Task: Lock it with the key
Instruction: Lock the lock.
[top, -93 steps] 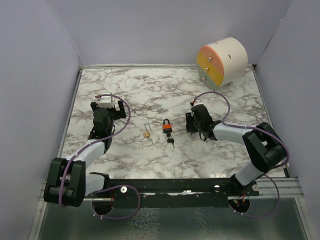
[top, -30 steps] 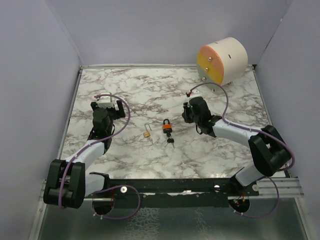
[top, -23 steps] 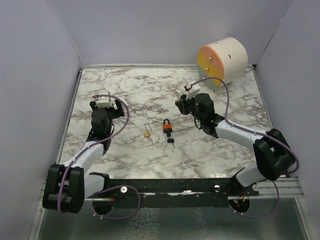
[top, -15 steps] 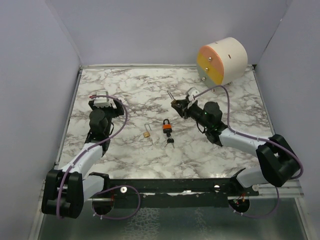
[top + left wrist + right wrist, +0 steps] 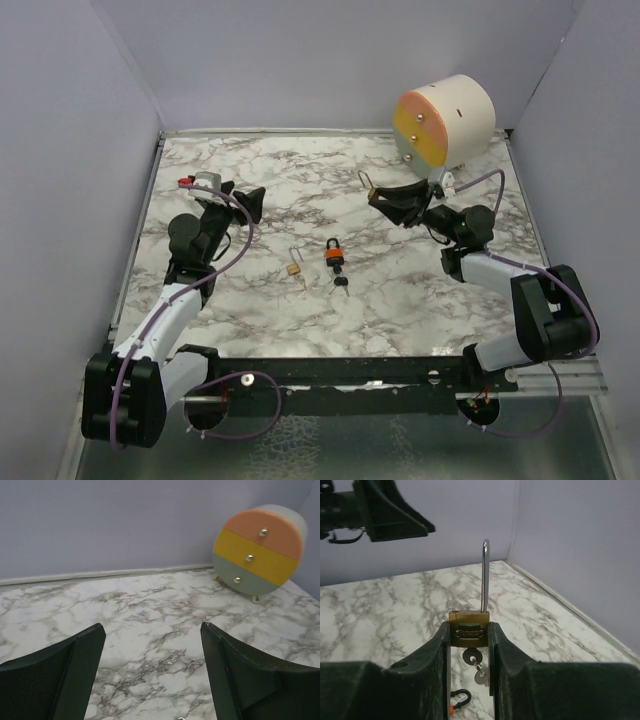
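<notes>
Top external: R tool (image 5: pixel 380 199) holds brass padlock (image 5: pixel 371 193); orange padlock (image 5: pixel 332 250), round drawers (image 5: pixel 445 122) nearby.

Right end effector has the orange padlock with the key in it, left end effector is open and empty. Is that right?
Not the orange one. The right wrist view shows the right end effector holding a brass padlock with the key in it; the orange padlock lies on the table. The left end effector is open and empty, as you said.
</notes>
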You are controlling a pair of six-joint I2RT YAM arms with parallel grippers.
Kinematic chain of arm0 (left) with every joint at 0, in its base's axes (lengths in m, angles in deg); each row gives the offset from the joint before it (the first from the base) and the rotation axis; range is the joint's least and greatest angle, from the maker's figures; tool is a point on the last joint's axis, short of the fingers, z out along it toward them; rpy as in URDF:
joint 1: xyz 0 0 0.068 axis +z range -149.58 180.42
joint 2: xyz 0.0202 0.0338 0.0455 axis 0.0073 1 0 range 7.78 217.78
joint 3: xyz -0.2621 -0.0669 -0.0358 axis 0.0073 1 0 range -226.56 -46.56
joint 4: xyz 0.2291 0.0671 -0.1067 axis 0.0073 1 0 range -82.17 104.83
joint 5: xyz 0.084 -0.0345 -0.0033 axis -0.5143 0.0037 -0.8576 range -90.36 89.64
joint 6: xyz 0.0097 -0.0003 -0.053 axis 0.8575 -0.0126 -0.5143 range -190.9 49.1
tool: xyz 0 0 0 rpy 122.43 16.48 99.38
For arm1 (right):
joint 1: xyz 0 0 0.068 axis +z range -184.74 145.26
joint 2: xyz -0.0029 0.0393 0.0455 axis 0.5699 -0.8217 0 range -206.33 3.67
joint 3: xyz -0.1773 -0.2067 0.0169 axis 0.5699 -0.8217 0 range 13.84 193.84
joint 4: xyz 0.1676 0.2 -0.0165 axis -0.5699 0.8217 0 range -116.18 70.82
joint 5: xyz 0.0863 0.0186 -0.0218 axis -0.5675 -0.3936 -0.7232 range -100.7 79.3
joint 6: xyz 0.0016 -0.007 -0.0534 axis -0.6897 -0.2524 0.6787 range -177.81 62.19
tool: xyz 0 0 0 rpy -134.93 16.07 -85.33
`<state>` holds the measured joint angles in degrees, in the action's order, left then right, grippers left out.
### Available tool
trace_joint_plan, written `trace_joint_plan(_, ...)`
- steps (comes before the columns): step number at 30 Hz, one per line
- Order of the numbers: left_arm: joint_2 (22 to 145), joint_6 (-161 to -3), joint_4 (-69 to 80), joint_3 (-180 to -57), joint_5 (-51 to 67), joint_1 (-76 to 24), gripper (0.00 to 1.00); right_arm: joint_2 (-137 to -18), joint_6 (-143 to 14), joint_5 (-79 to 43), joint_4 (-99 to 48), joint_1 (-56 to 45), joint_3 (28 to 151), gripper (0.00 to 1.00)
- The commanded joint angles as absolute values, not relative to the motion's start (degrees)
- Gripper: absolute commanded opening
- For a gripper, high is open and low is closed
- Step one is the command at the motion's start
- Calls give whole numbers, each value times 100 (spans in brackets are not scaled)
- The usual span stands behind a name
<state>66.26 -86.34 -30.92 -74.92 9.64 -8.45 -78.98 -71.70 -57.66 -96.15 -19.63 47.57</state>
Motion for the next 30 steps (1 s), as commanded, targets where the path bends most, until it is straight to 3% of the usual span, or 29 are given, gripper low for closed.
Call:
trace_joint_plan(1,6805,-9004,-3670,-7923,2773,-870,79,-8085,-8179,-7008,-10867,-1989,4701,1)
trace_joint_plan(9,7653,-9322,-3972,-8606,4727,-1133,68,-7562,-7930,-6968,-10353,-1982,4381,1)
trace_joint_plan(13,7877,-9364,-4151,-8743,5280,-1336,67,-7300,-7835,-6857,-10197,-1967,4205,1)
trace_joint_plan(16,7931,-9422,-4275,-8786,5498,-1510,57,-7296,-7745,-6800,-10019,-1904,4220,1)
trace_joint_plan(18,7928,-9470,-4350,-8775,5564,-1608,55,-7318,-7672,-6751,-9921,-1795,4243,1)
trace_joint_plan(26,7814,-9444,-5118,-8500,6102,-1861,71,-7443,-7498,-7003,-9627,-1516,4442,1)
trace_joint_plan(30,7861,-9901,-5940,-8350,6140,-1874,74,-7440,-7649,-7109,-9736,-1497,4455,1)
